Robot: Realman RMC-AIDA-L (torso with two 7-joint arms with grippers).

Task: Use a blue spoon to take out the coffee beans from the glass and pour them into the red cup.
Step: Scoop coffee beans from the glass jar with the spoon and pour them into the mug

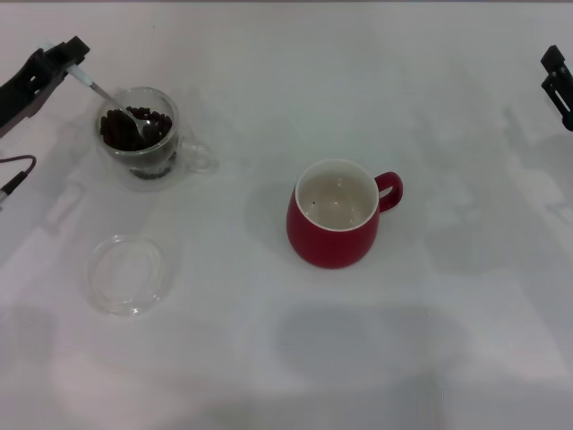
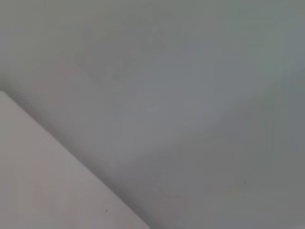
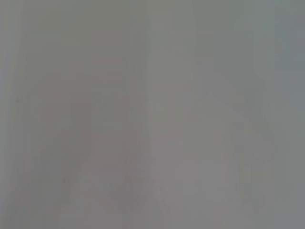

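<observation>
In the head view the glass (image 1: 141, 134) stands at the far left, holding dark coffee beans (image 1: 134, 127). The blue spoon (image 1: 109, 96) slants into it, its silver bowl resting on the beans. My left gripper (image 1: 70, 54) is shut on the spoon's pale handle, up and left of the glass. The red cup (image 1: 336, 215) sits near the middle, handle to the right, with its cream inside empty. My right gripper (image 1: 557, 82) is parked at the far right edge. Both wrist views show only blank surface.
A shallow clear glass dish (image 1: 128, 273) lies on the white table (image 1: 286, 358) in front of the glass. A dark cable (image 1: 16, 170) hangs at the left edge.
</observation>
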